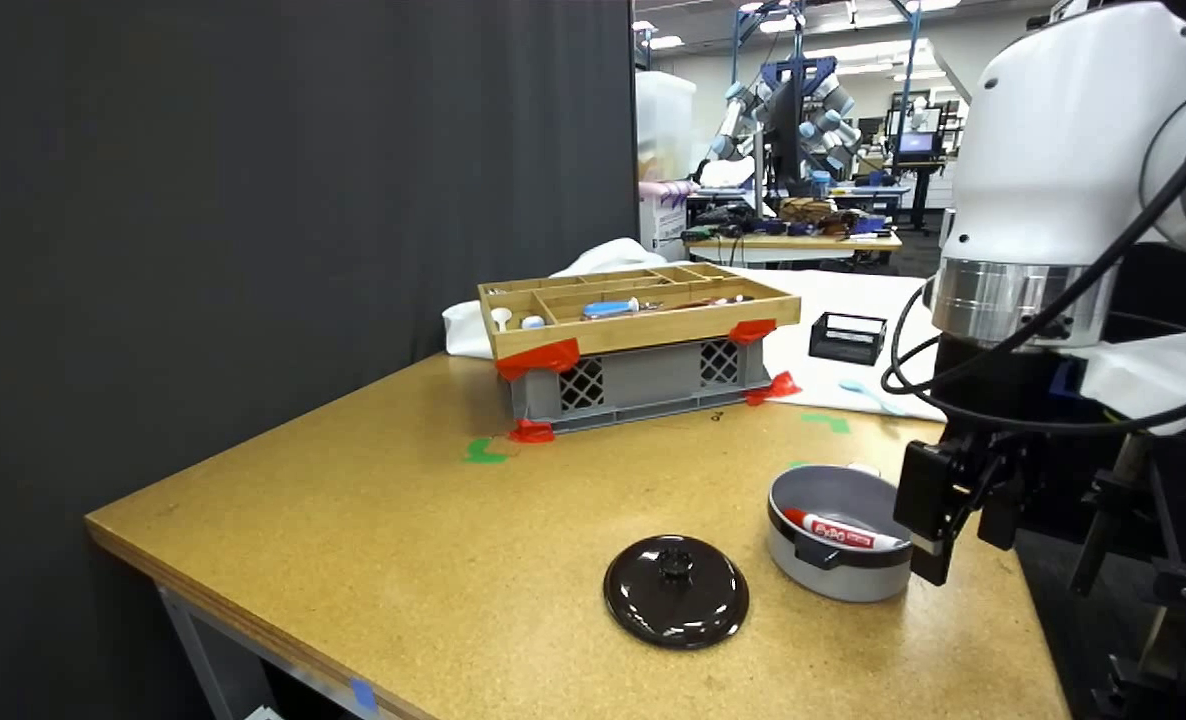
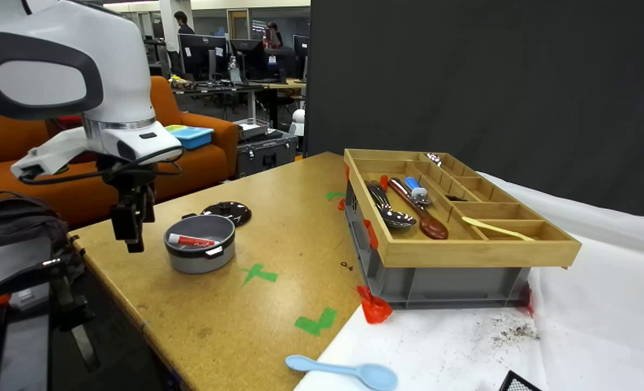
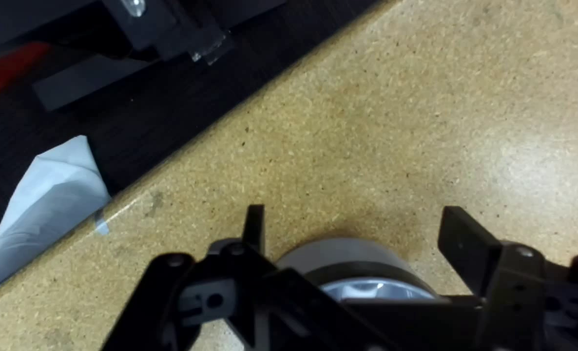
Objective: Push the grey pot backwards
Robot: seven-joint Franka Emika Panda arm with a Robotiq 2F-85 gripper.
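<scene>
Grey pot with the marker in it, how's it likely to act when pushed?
The grey pot should probably slide rather than tip, since it looks low and wide. Being round, it could turn under an off-centre push. The marker lying inside may roll.

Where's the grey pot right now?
In an exterior view, the grey pot sits right of centre on the table, between the black lid at left and the gripper at right.

Table (image 1: 353, 540) with grey pot (image 1: 843, 573), lid (image 1: 677, 600)
</scene>
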